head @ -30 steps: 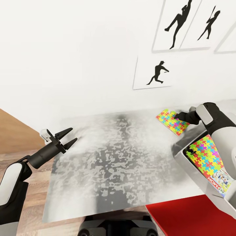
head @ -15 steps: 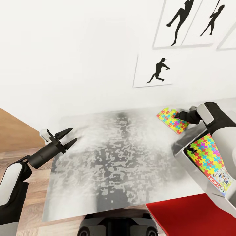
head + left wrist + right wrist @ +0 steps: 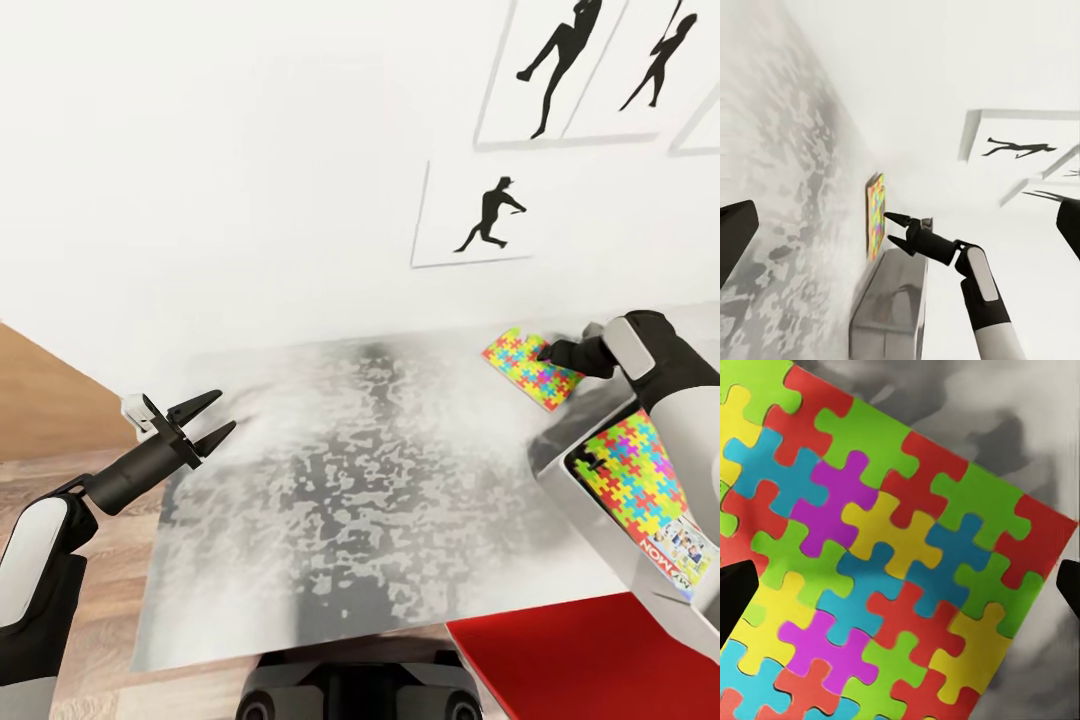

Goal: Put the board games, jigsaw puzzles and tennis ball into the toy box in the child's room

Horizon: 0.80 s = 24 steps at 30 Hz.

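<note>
A jigsaw puzzle (image 3: 531, 369) is lying flat on the table (image 3: 360, 500), just beyond the toy box's (image 3: 590, 515) far end and near the wall. The right gripper (image 3: 545, 352) is hovering over its far edge with fingers parted, gripping nothing. Inside the toy box, a second jigsaw puzzle (image 3: 632, 472) is resting on top of the Monopoly box (image 3: 677, 560). Well away from the toy box, the left gripper (image 3: 212, 417) is hanging released over the table's opposite edge.
</note>
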### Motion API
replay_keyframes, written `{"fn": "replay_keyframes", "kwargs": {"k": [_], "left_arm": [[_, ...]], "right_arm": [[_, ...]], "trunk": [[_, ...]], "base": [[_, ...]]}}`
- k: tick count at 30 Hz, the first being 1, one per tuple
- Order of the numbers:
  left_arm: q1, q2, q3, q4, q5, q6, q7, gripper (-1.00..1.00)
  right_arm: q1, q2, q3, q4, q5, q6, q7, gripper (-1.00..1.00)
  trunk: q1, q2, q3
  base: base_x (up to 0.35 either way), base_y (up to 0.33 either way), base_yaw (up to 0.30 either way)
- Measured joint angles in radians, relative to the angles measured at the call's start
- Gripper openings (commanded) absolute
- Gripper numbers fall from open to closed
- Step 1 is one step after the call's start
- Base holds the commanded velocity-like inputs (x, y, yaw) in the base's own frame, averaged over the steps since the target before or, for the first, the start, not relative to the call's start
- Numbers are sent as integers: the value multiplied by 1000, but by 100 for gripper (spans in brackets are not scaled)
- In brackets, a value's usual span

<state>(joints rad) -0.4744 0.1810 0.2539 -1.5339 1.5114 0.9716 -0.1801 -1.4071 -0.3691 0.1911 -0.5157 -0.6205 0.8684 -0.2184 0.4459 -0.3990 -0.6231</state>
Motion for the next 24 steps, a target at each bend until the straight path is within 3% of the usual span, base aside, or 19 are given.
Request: {"fn": "replay_keyframes", "kwargs": {"k": [3, 6, 7, 8, 9, 10, 11, 13, 14, 16, 17, 19, 21, 22, 24], "left_arm": [[0, 0, 0, 0, 0, 0, 0, 100], [0, 0, 0, 0, 0, 0, 1, 100], [0, 0, 0, 0, 0, 0, 1, 100], [0, 0, 0, 0, 0, 0, 1, 100], [0, 0, 0, -1, 0, 0, 1, 100], [0, 0, 0, 0, 0, 0, 1, 100], [0, 0, 0, -1, 0, 0, 1, 100], [0, 0, 0, -1, 0, 0, 1, 100], [0, 0, 0, -1, 0, 0, 1, 100], [0, 0, 0, 0, 0, 0, 1, 100], [0, 0, 0, 0, 0, 0, 1, 100], [0, 0, 0, 0, 0, 0, 1, 100], [0, 0, 0, 0, 0, 0, 1, 100], [0, 0, 0, 0, 0, 0, 1, 100], [0, 0, 0, 0, 0, 0, 1, 100]], "right_arm": [[0, -1, 0, 6, 16, 2, -2, 100], [0, -1, 1, 10, -15, -1, -1, 100], [0, -1, 0, 9, 8, 1, -2, 100], [0, -1, 1, 9, -19, -1, 0, 100], [-1, -1, 1, 9, 5, 1, -2, 100], [1, 0, 0, 9, -21, -2, 3, 100], [0, -1, 1, 8, -4, 1, -2, 100], [0, -1, 1, 8, -14, -1, -1, 100], [0, -2, 1, 6, 7, 1, -2, 100], [0, -1, 0, 9, -2, 0, 0, 100], [0, -2, 1, 5, 16, 3, -2, 100], [0, -1, 0, 8, -2, 0, 0, 100], [-1, -2, 1, 5, 17, 2, -2, 100], [0, -1, 1, 4, -20, -1, 1, 100], [0, -2, 1, -3, 9, 2, -1, 100]], "trunk": [[-3, 0, 0], [-2, 0, 0], [-3, 0, 0], [-2, 0, 0], [-3, 0, 0], [-3, 0, 0], [-2, 0, 0], [-2, 0, 0], [-2, 0, 0], [-2, 0, 0], [-2, 0, 0], [-2, 0, 0], [-2, 0, 0], [-1, 0, 0], [1, 0, 0]], "base": [[0, 0, 192], [0, 0, 233], [0, 0, 251], [0, 0, 259], [0, 0, 266], [0, 0, 266], [0, 0, 271], [0, 0, 277], [0, 0, 281], [0, 0, 284], [0, 0, 286], [0, 0, 272], [0, 0, 243], [0, 0, 180], [0, 0, 144]]}}
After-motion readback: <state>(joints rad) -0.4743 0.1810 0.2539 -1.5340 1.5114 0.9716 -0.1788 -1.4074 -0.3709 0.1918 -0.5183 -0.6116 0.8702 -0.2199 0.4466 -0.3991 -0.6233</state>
